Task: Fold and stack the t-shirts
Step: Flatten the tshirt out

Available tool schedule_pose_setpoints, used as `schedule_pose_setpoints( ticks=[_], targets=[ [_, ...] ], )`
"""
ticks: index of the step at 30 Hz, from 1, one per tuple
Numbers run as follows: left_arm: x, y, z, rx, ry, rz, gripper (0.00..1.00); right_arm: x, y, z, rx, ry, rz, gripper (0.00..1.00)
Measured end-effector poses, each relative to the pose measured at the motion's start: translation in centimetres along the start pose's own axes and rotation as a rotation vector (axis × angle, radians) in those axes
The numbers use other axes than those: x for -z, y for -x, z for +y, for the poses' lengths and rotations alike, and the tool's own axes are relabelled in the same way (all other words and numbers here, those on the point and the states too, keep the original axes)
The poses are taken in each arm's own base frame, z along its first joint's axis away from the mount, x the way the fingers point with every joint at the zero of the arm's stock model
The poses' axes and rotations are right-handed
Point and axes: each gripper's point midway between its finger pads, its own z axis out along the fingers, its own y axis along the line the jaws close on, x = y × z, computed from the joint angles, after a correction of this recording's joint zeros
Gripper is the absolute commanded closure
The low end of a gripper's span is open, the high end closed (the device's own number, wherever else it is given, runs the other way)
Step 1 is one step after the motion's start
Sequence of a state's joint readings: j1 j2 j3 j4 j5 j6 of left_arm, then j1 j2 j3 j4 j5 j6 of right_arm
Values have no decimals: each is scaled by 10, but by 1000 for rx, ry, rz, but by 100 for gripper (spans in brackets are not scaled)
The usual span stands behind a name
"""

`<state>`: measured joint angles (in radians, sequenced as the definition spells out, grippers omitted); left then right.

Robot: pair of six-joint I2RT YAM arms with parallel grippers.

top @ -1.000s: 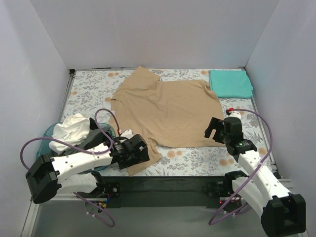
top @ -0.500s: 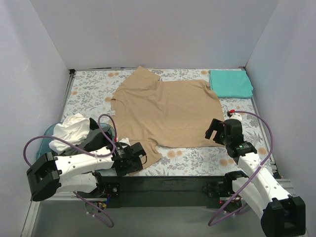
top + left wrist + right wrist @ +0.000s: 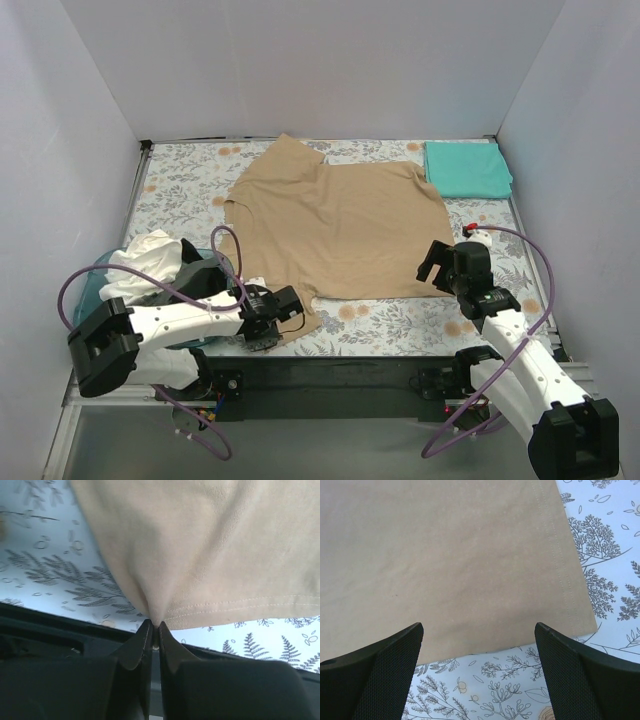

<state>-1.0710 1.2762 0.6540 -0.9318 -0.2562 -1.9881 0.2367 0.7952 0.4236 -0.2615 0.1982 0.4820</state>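
The tan t-shirt (image 3: 340,220) lies spread flat on the floral table, and it fills the left wrist view (image 3: 200,545) and the right wrist view (image 3: 445,555). My left gripper (image 3: 287,305) (image 3: 155,626) is shut on its near-left hem corner, with the cloth pinched into a small peak between the fingers. My right gripper (image 3: 436,262) (image 3: 479,628) stands open just above the shirt's near-right corner with nothing in it. A folded teal t-shirt (image 3: 467,168) rests at the back right. The white t-shirt (image 3: 140,265) is crumpled in the basket.
The blue round basket (image 3: 88,292) sits at the near left, beside the left arm. White walls enclose the table on three sides. A black rail (image 3: 60,625) runs along the near table edge, right under the left gripper.
My left gripper has gone from open to shut on the tan shirt's near-left corner, shifting slightly toward the near edge. The right gripper has barely moved.
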Motion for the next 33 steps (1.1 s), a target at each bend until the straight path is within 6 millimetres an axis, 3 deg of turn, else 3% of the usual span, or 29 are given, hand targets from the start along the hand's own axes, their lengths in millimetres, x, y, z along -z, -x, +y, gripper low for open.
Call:
schedule_pose_setpoints(
  ticks=[7, 8, 12, 15, 20, 26, 29, 33],
  targets=[
    [23, 13, 18, 15, -36, -66, 100, 9, -3, -22, -71, -111, -14, 2],
    [36, 20, 21, 35, -94, -99, 100, 14, -5, -41, -111, -200, -22, 5],
    [38, 20, 7, 61, -182, -102, 100, 3, -15, -57, -127, -278, 42, 18],
    [38, 21, 0, 69, -213, -103, 100, -13, -41, -78, -123, -367, 182, 27],
    [41, 23, -7, 81, -253, -111, 100, -33, -23, -83, -153, -373, 161, 45],
    [45, 24, -9, 90, -282, -118, 100, -41, -19, -78, -163, -330, 150, 80],
    [44, 24, -9, 90, -281, -117, 100, -39, -22, -75, -163, -305, 156, 89],
    [45, 22, -8, 87, -281, -105, 100, -26, -24, -76, -160, -307, 150, 89]
  ],
)
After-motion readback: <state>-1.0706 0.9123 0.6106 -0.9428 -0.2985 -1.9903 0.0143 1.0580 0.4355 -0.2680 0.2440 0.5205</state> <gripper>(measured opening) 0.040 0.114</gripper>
